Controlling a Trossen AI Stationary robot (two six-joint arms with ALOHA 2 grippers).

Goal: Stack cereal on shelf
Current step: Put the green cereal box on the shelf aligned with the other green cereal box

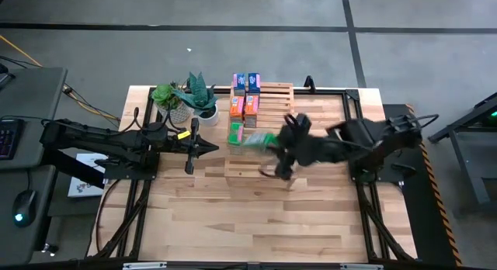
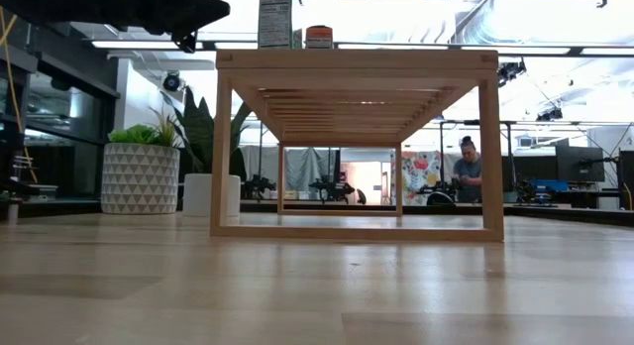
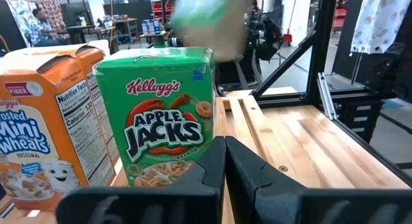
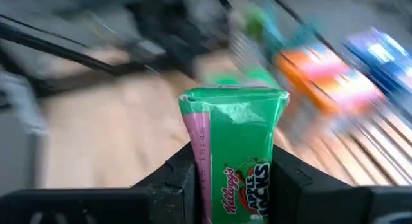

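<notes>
Over the left part of the shelf [image 1: 268, 134], the right gripper [image 1: 268, 142] carries a green cereal box [image 4: 237, 153], its two fingers pinching the box by its sides; the box hangs in the air just right of the standing row, not yet set down. On the shelf's left side five boxes stand already — two blue boxes [image 1: 246, 83] at the far end, two orange boxes [image 1: 243, 106] in the middle, and one green Apple Jacks box [image 3: 164, 114] nearest. The left gripper [image 3: 224, 166] waits left of the shelf, fingers pressed together, pointing at that standing green box from close by. The danger, I judge, is in the placing; the carried box is light and tall, and if it comes down tilted or brushes the standing green box, either may topple — perhaps the orange ones with it; a bottom edge caught in a gap between slats would also leave it leaning.
</notes>
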